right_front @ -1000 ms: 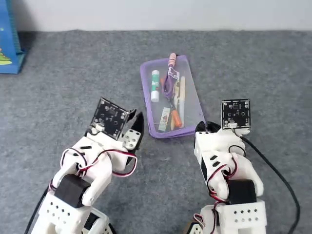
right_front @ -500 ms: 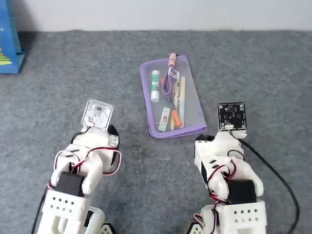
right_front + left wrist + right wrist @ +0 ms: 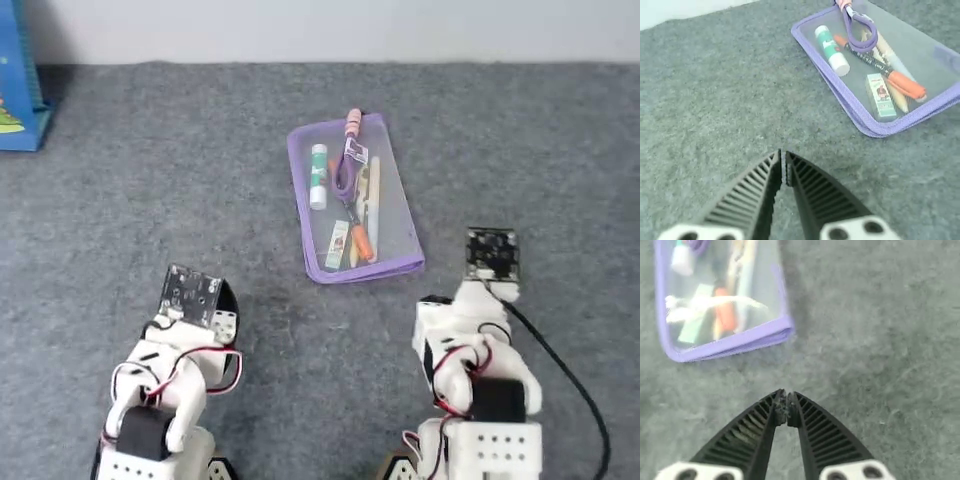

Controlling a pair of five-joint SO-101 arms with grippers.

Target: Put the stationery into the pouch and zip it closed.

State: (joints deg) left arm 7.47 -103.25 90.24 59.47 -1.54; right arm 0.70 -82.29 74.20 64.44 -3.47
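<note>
A clear pouch with purple edging (image 3: 355,200) lies flat on the grey carpet, with a glue stick (image 3: 318,175), pens and an eraser seen inside it. A pink zipper pull with a purple loop (image 3: 352,128) sits at its far end. The same pouch (image 3: 885,70) shows in the left wrist view and again (image 3: 720,300) in the right wrist view. My left gripper (image 3: 784,167) hovers shut over bare carpet, short of the pouch's near left corner. My right gripper (image 3: 786,407) is shut too, over carpet near the pouch's near right corner. Both hold nothing.
A blue box (image 3: 18,80) stands at the far left edge by the wall. Grey carpet (image 3: 150,180) covers the whole table around the pouch. Both arm bases (image 3: 480,400) sit at the near edge.
Both arms have drawn back from the pouch toward the near edge. The left arm swung left and retreated furthest. The pouch has stayed in place.
</note>
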